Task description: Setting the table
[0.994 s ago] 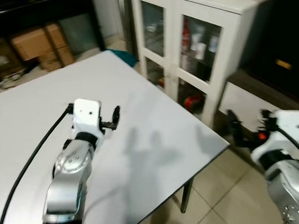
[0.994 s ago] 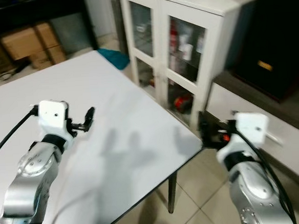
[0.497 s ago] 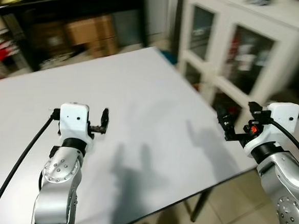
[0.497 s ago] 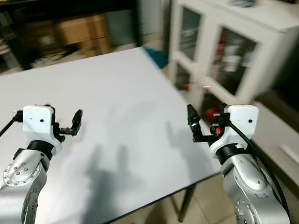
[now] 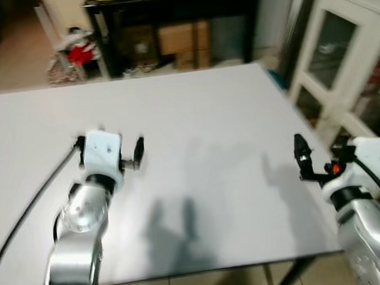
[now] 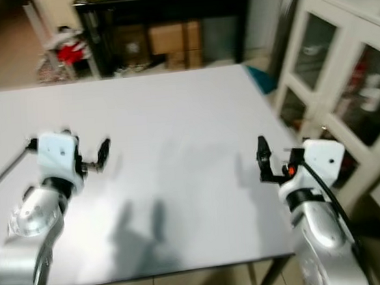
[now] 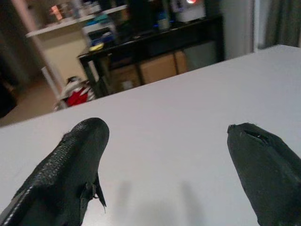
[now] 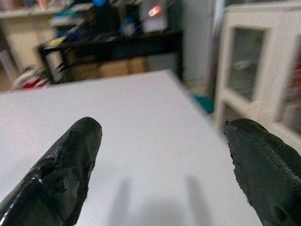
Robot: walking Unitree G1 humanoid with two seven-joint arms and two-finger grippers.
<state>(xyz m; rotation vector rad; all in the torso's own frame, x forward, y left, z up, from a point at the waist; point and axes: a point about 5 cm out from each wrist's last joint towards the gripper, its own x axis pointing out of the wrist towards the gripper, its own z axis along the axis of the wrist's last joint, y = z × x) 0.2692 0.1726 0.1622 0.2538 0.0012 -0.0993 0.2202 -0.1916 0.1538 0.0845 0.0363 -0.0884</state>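
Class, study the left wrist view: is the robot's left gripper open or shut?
Open. The left gripper has its two black fingers set wide apart, with bare white table showing between them and nothing held.

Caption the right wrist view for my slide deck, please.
Right gripper, fingers apart and holding nothing, hovers over the white table near a white glass-door cabinet.

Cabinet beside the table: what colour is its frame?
White, with glass doors. The cabinet shows best in the right eye view.
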